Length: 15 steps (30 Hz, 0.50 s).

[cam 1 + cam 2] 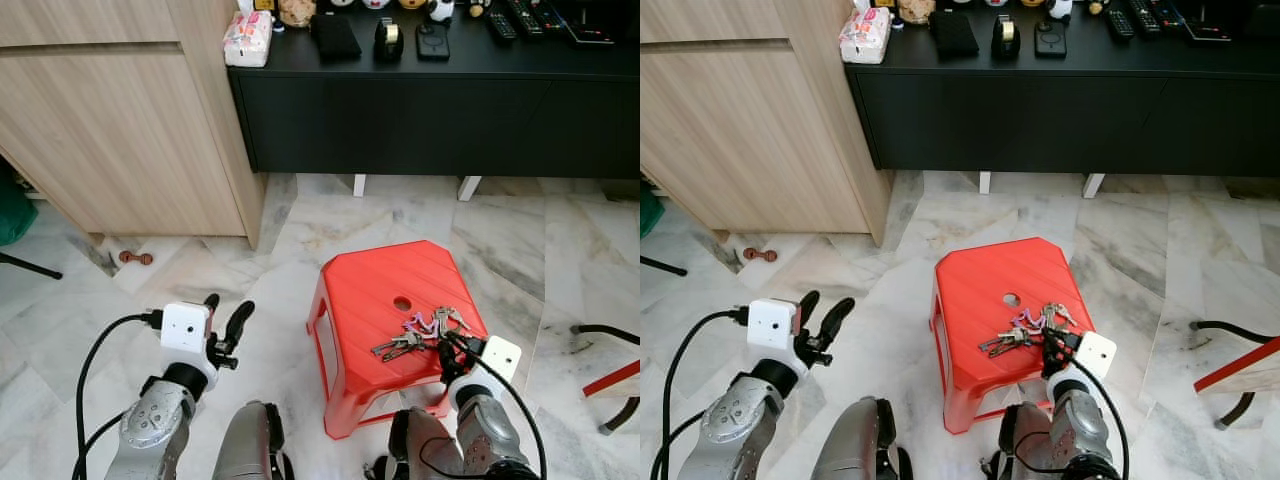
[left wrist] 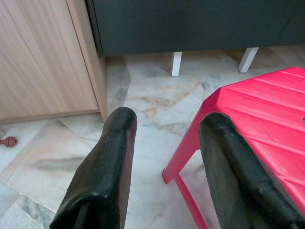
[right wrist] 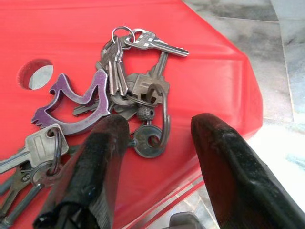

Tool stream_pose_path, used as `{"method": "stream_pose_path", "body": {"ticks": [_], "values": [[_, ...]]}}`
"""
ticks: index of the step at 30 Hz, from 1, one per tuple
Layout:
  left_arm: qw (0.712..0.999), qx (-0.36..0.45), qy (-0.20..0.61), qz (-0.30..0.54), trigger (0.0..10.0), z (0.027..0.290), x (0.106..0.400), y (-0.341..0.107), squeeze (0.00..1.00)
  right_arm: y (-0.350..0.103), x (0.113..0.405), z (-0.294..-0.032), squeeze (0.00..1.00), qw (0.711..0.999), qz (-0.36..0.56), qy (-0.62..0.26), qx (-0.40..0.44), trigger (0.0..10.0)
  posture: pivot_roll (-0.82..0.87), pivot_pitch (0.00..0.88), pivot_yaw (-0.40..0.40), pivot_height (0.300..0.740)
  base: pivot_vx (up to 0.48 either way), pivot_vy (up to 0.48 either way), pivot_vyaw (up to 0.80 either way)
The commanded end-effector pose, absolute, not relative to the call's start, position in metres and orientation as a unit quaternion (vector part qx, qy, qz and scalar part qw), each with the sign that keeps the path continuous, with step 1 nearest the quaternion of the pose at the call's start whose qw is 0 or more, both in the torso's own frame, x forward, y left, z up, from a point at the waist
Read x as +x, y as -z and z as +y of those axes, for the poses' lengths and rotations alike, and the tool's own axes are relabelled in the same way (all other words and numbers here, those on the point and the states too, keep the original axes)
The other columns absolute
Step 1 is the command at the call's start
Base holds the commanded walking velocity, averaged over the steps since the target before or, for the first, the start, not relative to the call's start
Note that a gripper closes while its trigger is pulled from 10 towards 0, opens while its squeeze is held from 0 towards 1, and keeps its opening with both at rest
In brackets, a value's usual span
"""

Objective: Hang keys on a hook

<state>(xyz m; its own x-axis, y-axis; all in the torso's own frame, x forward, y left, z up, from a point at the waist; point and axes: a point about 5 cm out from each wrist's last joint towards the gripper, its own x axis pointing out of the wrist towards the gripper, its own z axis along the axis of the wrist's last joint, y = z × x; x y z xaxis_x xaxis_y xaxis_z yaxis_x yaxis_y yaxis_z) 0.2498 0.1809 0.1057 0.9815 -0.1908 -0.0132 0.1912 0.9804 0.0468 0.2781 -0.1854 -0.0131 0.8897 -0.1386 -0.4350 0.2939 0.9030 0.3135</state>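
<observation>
Right gripper [image 3: 155, 143] sits at the near right corner of the red plastic stool [image 1: 370, 285], fingers spread apart, nothing between them. One fingertip [image 3: 107, 131] is at the near edge of the bunch of keys [image 1: 420, 333], overlapping the keys there; contact can't be confirmed. Keys lie flat on the stool top, right of its round hole [image 1: 402, 303]. The right wrist view gives detail the head views blur: a purple bottle-opener charm [image 3: 78, 102], several silver keys, and a large ring [image 3: 159, 114] lying between the two fingers.

Left gripper [image 1: 225, 322] hangs over the marble floor [image 1: 300, 230] to the left of the stool, fingers open, holding nothing.

Further left, a small red dumbbell-shaped object [image 1: 135, 258] on the floor by the wooden cabinet [image 1: 120, 130].

Far side: black sideboard [image 1: 430, 110]. Head views show its top: tissue pack [image 1: 248, 38], black wallet [image 1: 335, 36], remotes [image 1: 520, 18].
</observation>
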Motion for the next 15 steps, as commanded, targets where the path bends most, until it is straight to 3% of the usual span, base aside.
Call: {"method": "stream_pose_path", "body": {"ticks": [1, 15], "values": [[0.995, 0.027, 0.093, 0.011, 10.0, 0.1851, 0.2469, -0.1049, 0.0, 0.0168, 0.2747, -0.184, 0.0, 0.95, 0.213, 0.117, 0.196, 0.0, 0.2, 0.224, 0.004, 0.627, 0.0, 0.0, 0.0], [0.995, 0.032, 0.091, 0.011, 10.0, 0.1877, 0.2476, -0.1053, 0.0, 0.0175, 0.2741, -0.1829, 0.0, 0.95, 0.213, 0.115, 0.199, 0.0, 0.2, 0.223, 0.011, 0.627, 0.0, 0.0, 0.0]]}}
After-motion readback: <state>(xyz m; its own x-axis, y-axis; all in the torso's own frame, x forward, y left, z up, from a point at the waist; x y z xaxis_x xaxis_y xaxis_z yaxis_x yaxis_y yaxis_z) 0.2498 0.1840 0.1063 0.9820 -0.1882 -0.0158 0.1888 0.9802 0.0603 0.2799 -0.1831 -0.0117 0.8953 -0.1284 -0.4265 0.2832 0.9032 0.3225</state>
